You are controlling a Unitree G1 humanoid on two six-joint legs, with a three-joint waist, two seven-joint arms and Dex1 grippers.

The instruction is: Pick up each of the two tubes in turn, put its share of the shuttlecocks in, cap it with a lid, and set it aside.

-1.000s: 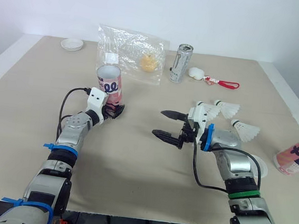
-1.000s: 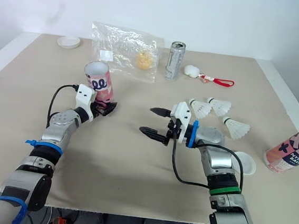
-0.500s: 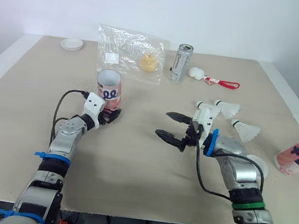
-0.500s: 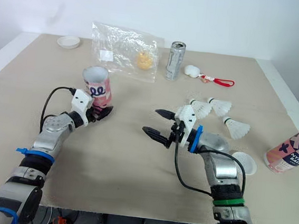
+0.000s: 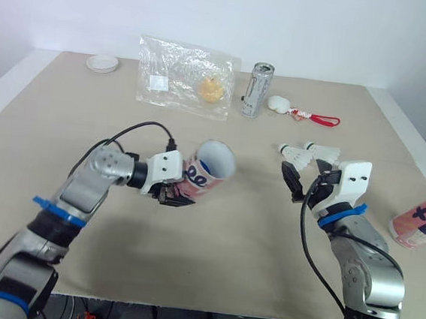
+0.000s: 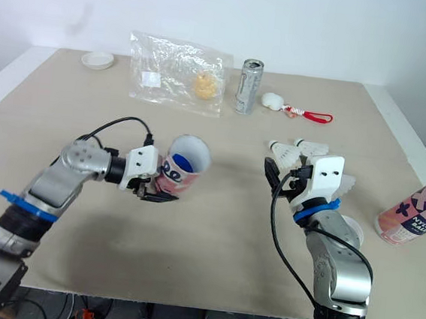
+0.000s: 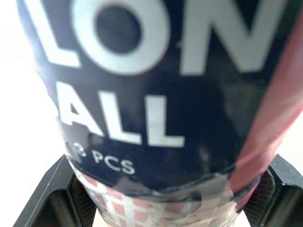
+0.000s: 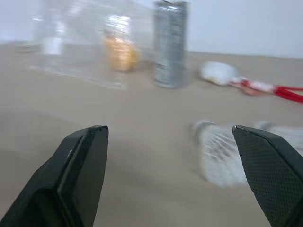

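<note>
The left pincer is clamped on the pink tube near its base, a finger on either side; that arm reaches in from the left side of the desk, elbow bent, wrist turned inward; the tube is held above the desk near its middle, long axis leaning to the right, open mouth aimed up, rightward and toward the far edge; the right pincer gapes wide on a raised, nearly upright forearm, pointing toward the far edge at two shuttlecocks just beyond it; a second tube sits at the right edge.
</note>
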